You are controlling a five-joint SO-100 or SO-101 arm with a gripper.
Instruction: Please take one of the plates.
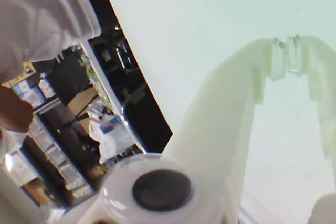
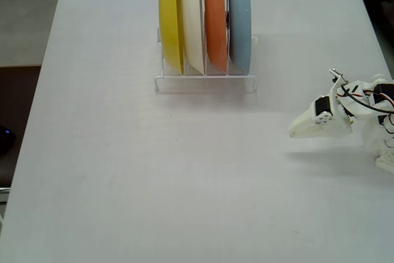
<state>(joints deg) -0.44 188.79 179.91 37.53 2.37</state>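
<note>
While the four plates are standing on edge in a white wire rack (image 2: 206,81) at the far middle of the white table (image 2: 123,170) in the fixed view, the blue-grey plate (image 2: 241,20) is sitting at the rack's right end, just beside the orange plate (image 2: 215,20). Left of that are leaning the cream-white plate (image 2: 193,20) and, at the left end, the yellow plate (image 2: 170,20). At the table's right edge, well apart from the rack and nearer than it, the white arm is lying low with its gripper (image 2: 294,131) pointing left over bare tabletop. In the wrist view the gripper (image 1: 286,43) is showing its two pale fingers (image 1: 226,114) meeting at the tips, so the jaws are standing together with nothing between them, against the pale table surface. Along the left of that view a cluttered room beyond the table's edge is showing, blurred, and a round white part with a dark centre (image 1: 160,190) is sitting at the bottom.
</note>
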